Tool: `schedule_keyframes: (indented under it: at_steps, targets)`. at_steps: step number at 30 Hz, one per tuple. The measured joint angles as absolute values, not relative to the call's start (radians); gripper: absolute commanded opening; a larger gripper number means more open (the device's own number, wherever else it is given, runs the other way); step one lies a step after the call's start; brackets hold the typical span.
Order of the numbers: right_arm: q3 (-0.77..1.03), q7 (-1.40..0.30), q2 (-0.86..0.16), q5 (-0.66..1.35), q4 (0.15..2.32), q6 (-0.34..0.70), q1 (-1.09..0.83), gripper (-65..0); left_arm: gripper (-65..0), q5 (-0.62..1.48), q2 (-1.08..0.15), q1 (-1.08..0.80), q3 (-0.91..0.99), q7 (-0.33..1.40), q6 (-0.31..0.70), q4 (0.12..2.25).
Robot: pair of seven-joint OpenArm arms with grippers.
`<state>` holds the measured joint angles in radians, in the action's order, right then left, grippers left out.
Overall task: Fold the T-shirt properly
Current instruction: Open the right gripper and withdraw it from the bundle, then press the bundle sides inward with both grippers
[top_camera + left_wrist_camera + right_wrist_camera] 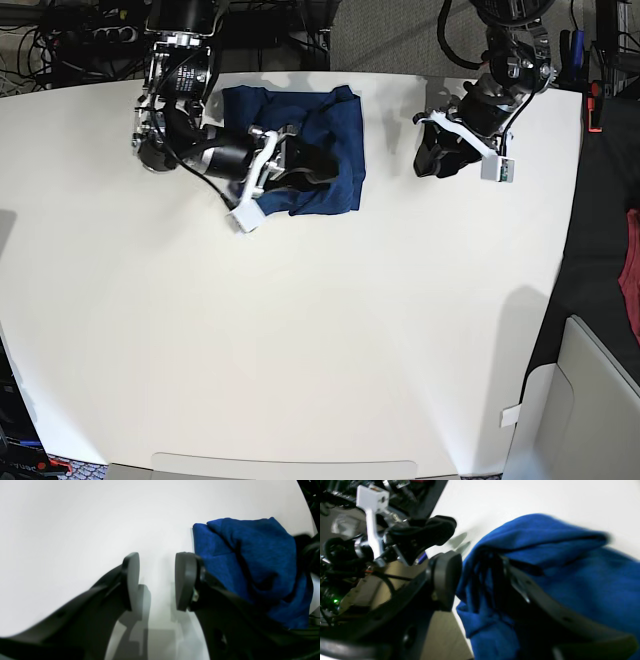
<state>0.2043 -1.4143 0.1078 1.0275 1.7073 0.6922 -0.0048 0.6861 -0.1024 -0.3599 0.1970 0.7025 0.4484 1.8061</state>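
Your right gripper (480, 580): jaws parted, folded navy T-shirt (335, 140) bunched between and around them. Your left gripper (156, 581): jaws apart, empty, above white table (320, 330), T-shirt just beside.

A broad white table (300, 330) carries the scene, its near edge curved. Directly on it lies one thing only: the T-shirt (340, 150), a dark navy-blue heathered knit, bunched into a rough rectangular heap near the table's far edge, with rumpled folds along the side nearest the base camera.
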Motion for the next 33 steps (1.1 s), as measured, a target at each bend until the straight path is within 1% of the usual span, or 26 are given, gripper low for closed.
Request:
schedule_keyframes:
  at_steps: [3, 7, 9, 11, 14, 16, 18, 26, 33]
  targets:
    - [0.288, -1.413, 0.056, 1.041, 1.757, 0.692, 0.015, -38.3, -42.2, 0.687, -0.104, -0.362, 0.197, 0.705, 0.449, 1.859]
    - [0.415, -1.414, -0.022, 0.994, 1.800, 0.692, 0.029, -38.3, -42.1, 0.691, -0.107, -0.355, 0.193, 0.703, 0.456, 1.914]
    - [0.437, -1.413, -0.047, 0.966, 1.813, 0.693, 0.036, -38.3, -42.1, 0.688, -0.109, -0.356, 0.188, 0.706, 0.455, 1.926]
    - [0.440, -1.414, -0.077, 0.902, 1.832, 0.693, 0.041, -38.4, -42.2, 0.680, -0.126, -0.358, 0.143, 0.705, 0.446, 1.958]
    - [0.433, -1.416, -0.100, 0.779, 1.901, 0.691, 0.031, -38.5, -42.2, 0.690, -0.196, -0.351, -0.015, 0.691, 0.461, 2.002]
    - [0.386, -1.416, -0.110, 0.741, 1.949, 0.691, 0.021, -38.5, -42.2, 0.691, -0.214, -0.348, -0.097, 0.690, 0.463, 2.006]
    - [0.318, -1.409, -0.113, 0.732, 1.967, 0.693, 0.010, -38.5, -42.2, 0.691, -0.216, -0.355, -0.137, 0.699, 0.464, 2.004]
    - [0.028, -1.413, -0.131, 0.470, 1.959, 0.693, 0.034, -38.5, -42.2, 0.687, -0.220, -0.352, -0.136, 0.693, 0.456, 2.003]
    - [-0.158, -1.410, -0.152, 0.439, 1.839, 0.693, 0.096, -38.5, -42.2, 0.687, -0.222, -0.354, -0.133, 0.694, 0.456, 2.003]
